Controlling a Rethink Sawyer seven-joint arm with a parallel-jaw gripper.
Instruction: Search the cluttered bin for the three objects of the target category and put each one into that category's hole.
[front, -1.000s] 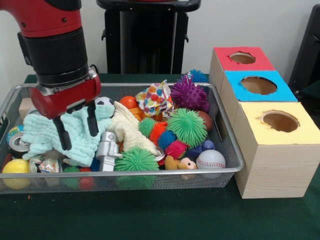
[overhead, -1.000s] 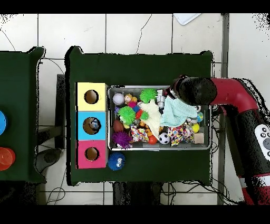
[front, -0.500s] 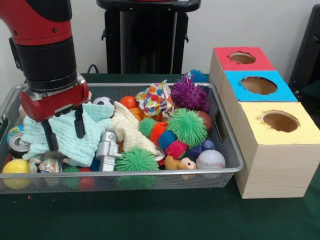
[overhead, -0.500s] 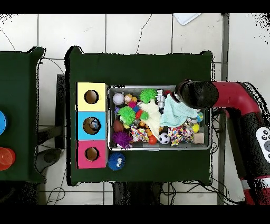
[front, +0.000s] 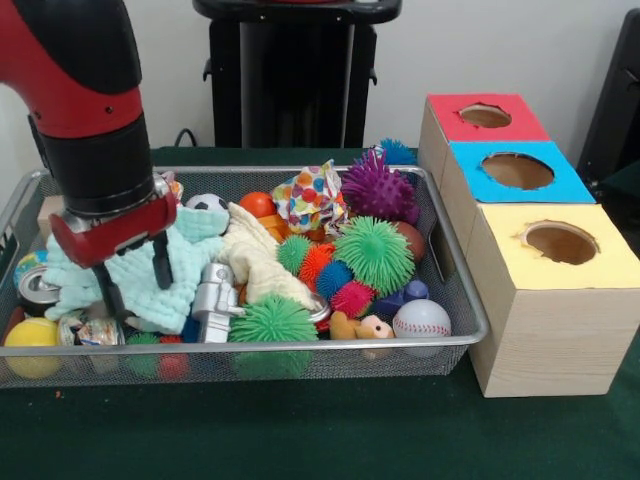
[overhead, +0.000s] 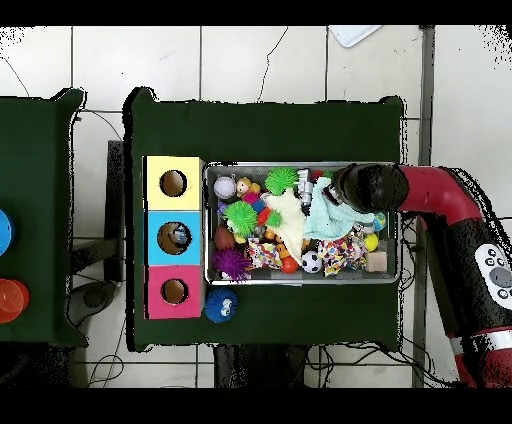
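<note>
The wire mesh bin (front: 300, 348) is full of toys; it also shows in the overhead view (overhead: 300, 281). My gripper (front: 133, 278) is open and empty. Its two black fingers (front: 160, 262) reach down onto the lower left part of a mint green cloth (front: 190, 250) at the bin's left end. In the overhead view the arm (overhead: 365, 187) hides the gripper. A see-through crumpled thing with a label (front: 92, 331), perhaps a bottle, lies just below the fingers at the front wall. No other bottle shows. The red-topped hole (front: 485, 115) is at the far right, also seen in the overhead view (overhead: 174, 291).
A silver can (front: 35, 287) and a yellow ball (front: 32, 333) lie left of the gripper. A silver robot toy (front: 215, 298), green spiky balls (front: 373, 252) and a baseball (front: 421, 318) lie to its right. The blue hole (front: 517, 170) adjoins the red one, and the yellow hole adjoins the blue one.
My gripper has sunk a little lower onto the mint cloth. It stays open. The toys have not moved.
</note>
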